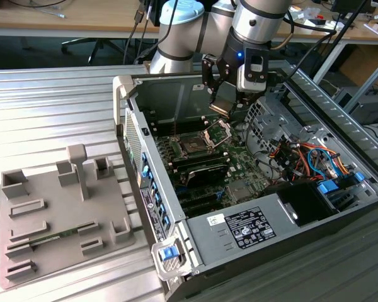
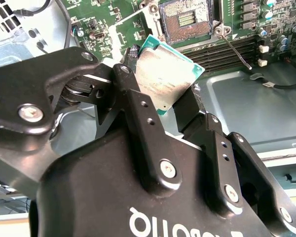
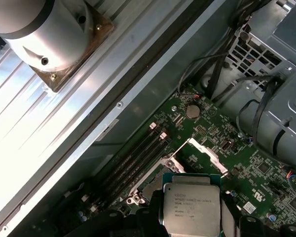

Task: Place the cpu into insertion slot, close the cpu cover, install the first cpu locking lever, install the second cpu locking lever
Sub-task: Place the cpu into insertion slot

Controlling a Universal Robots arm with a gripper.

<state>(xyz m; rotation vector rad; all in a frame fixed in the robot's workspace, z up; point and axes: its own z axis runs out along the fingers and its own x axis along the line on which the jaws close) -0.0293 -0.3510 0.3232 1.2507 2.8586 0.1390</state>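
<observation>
Second wrist view shows the hand clamped on the cpu near the empty insertion slot, so the cpu is picked up but not yet inserted.

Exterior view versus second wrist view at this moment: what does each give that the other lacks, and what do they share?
The exterior view adds the grey fixture plate at its left beside the open computer case, the arm, and the orange and blue cables. The second wrist view adds the silvery top of the cpu and a thin locking lever beside the memory slots. Both show the hand shut on the cpu, tilted, near the open, empty socket.
</observation>
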